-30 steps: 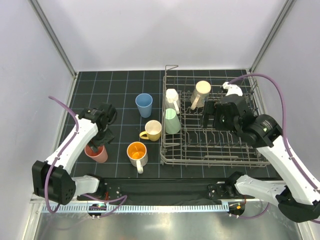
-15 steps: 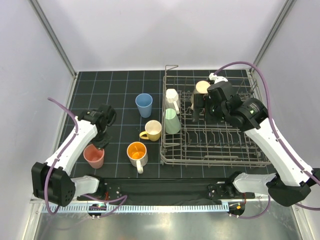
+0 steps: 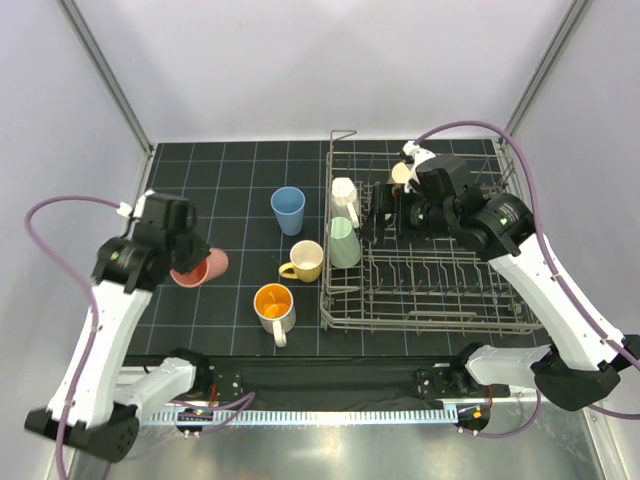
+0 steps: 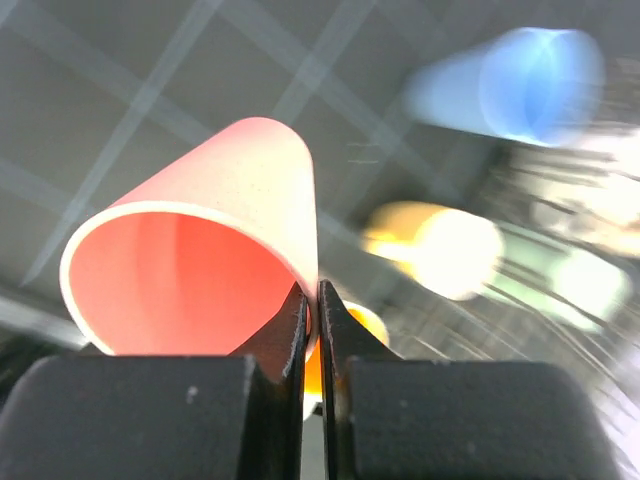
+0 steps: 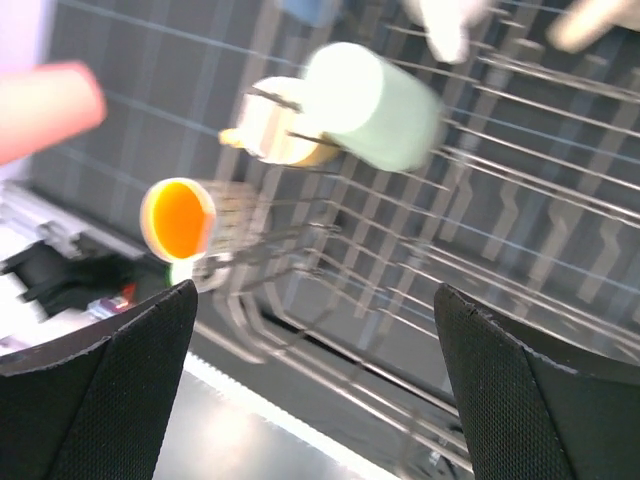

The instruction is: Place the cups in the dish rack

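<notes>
Pink cup [image 4: 200, 250], tilted, pinched by one rim wall in the left pincer [image 4: 312, 305], well left of the dish rack [image 3: 430, 300] — so thin a hold could slip; right pincer [image 5: 315, 300] gapes open.

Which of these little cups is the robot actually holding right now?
The pink plastic cup, tipped sideways, its rim pinched in the left gripper. The blue cup, yellow mug and orange-lined white mug stand free, ungripped.
</notes>
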### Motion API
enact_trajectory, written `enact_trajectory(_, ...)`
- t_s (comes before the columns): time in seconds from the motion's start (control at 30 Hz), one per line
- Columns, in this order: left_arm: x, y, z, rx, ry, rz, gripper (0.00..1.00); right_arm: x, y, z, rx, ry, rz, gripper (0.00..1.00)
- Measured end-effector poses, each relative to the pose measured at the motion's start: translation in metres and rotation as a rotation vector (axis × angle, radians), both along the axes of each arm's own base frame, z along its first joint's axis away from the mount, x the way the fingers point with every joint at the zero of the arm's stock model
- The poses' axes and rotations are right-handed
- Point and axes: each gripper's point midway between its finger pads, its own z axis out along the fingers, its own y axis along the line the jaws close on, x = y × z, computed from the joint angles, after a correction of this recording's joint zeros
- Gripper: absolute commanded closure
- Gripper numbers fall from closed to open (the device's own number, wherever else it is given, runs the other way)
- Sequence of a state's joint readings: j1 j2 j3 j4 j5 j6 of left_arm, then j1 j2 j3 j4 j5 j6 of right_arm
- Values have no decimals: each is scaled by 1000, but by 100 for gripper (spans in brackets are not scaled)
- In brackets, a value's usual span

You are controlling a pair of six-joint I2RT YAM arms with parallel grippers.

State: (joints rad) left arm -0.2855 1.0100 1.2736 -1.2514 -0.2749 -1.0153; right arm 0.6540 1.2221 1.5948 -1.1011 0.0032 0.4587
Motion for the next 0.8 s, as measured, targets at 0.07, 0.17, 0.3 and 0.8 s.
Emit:
enact_trajectory(0.07,4,-14,37,-76,-143,-75,100,-1,13,6,52,-1,45,0)
enact_trajectory(0.17,5,-40,81,-205,-336,-210,100,-2,34,20,143,-7,116,0)
enact_trajectory(0.3,4,-77,137,-375,-573,-389,100,-4,66,45,302,-25,225,0)
enact_trajectory(0.8,-27,-127,262,-691,-1045,-737,100,-14,135,128,827,-35,442,0)
